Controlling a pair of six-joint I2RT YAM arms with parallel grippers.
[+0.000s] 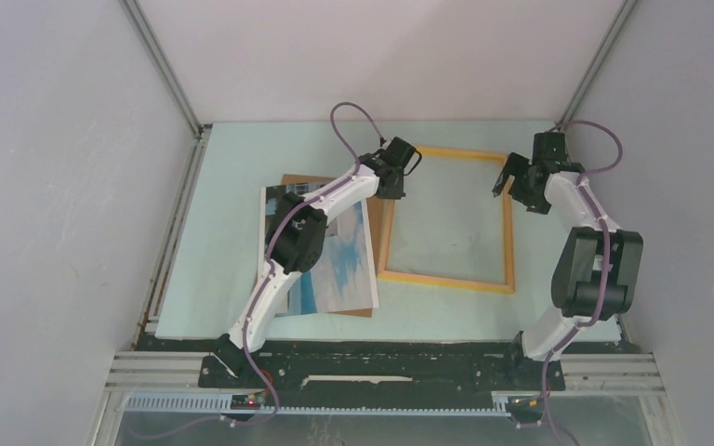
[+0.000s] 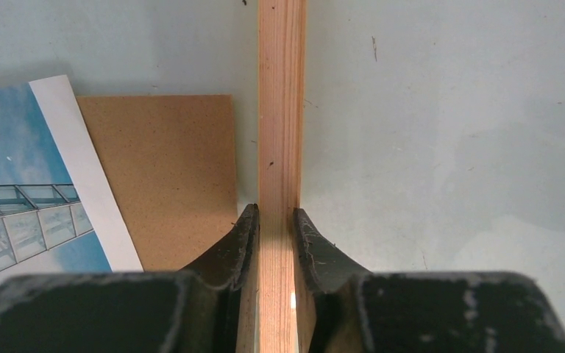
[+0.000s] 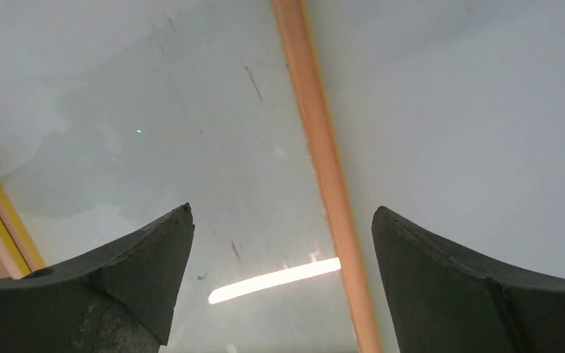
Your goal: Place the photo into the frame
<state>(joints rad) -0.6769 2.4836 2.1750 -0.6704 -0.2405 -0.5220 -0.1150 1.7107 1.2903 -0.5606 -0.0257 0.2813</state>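
Two grippers on the frame (image 1: 446, 281), one gripping, one not.

- Left gripper (image 1: 392, 189): fingers narrow, pinched on the frame's left rail near the far-left corner. In the left wrist view both pads (image 2: 243, 239) press the wood from either side, and the rail (image 2: 281, 110) runs straight out ahead of the tips.
- Right gripper (image 1: 505, 179): fingers spread wide over the right rail, holding nothing. In the right wrist view the right rail (image 3: 324, 162) passes between the tips (image 3: 158, 243), nearer the right finger. Can't tell if either tip touches the wood or the pane.
- Frame lies flat on the table (image 1: 223, 232). Inside its opening, pale table colour shows through, with a bright glare streak between the right fingers.
- Photo (image 1: 344, 260) is outside the frame, left of the left fingers, face up, partly under the left arm. It lies on the backing board (image 1: 299, 180), skewed against it.
- From the left wrist, the board (image 2: 169, 169) sits just left of the gripped rail with a thin strip of table between them. The photo (image 2: 22, 191) overlaps the board's left part, further left of the tips.
- Right of the left fingers is the frame's interior, table colour (image 2: 449, 147).
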